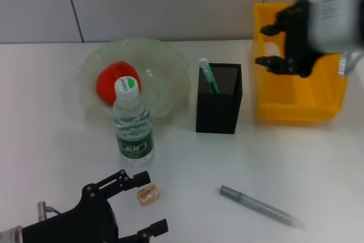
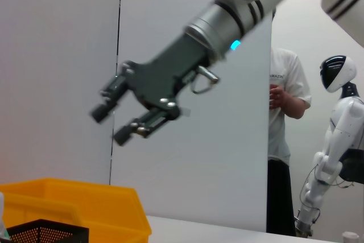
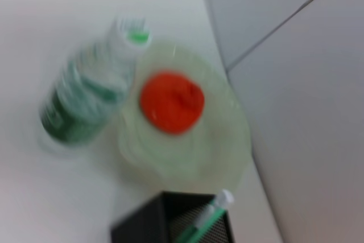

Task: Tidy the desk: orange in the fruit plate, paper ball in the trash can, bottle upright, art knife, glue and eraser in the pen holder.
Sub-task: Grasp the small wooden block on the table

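Eraser (image 1: 148, 194) looks light, stiff, tiny; pinch its long sides. Left claw (image 1: 141, 206) hovers spread beside it; right claw (image 1: 272, 44) released over trash can (image 1: 296, 103)

Left gripper (image 1: 136, 206) sits low at about 7 o'clock in the head view, black body close to the near edge, its two fingers (image 1: 126, 178) spread apart and pointing toward 2 o'clock. Right gripper (image 1: 272, 44) is raised at about 2 o'clock in the head view, silver forearm running off the upper right corner, black fingers parted with nothing between them. Left wrist view confirms right gripper (image 2: 116, 123) held aloft, jaws apart, fingertips angled downward.
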Action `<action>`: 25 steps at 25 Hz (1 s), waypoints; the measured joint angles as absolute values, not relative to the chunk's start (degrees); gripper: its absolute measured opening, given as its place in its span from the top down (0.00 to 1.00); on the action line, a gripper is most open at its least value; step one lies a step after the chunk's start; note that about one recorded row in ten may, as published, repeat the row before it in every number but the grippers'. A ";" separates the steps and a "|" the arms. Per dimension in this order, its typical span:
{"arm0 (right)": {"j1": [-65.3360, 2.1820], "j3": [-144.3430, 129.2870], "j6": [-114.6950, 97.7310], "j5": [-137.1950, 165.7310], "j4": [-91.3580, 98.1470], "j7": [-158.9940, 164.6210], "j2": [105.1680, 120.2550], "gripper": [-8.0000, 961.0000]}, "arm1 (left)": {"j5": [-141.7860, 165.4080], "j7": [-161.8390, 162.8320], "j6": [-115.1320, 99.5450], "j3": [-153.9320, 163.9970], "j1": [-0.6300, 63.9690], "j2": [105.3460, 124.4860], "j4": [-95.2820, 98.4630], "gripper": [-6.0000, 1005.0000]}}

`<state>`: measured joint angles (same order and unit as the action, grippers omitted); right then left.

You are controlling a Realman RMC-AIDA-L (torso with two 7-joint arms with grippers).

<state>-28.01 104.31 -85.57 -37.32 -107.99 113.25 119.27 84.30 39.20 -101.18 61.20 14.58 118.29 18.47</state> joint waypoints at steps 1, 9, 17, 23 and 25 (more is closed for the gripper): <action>-25.37 107.10 -85.59 -42.37 -107.56 111.50 119.34 0.38 | 84.28 39.20 -101.19 61.15 14.58 118.26 18.56 0.20; -2.47 113.02 -81.13 -87.61 -88.32 81.79 119.70 0.32 | 84.27 37.66 -100.98 60.05 15.20 118.20 19.25 0.20; 0.03 112.24 -83.16 -102.81 -58.88 56.49 119.63 0.23 | 84.32 44.81 -101.85 58.17 13.23 118.05 26.26 0.20; -3.76 112.87 -83.76 -104.87 -46.48 50.45 119.35 0.21 | 84.71 58.86 -99.65 58.28 8.10 118.56 42.84 0.20; -5.08 113.19 -83.78 -104.91 -43.33 49.25 119.31 0.21 | 84.90 64.72 -97.30 59.50 5.78 118.59 49.88 0.20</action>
<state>-5.08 113.19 -83.78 -104.91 -43.33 49.25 119.31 84.90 64.72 -97.30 59.50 5.78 118.59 49.88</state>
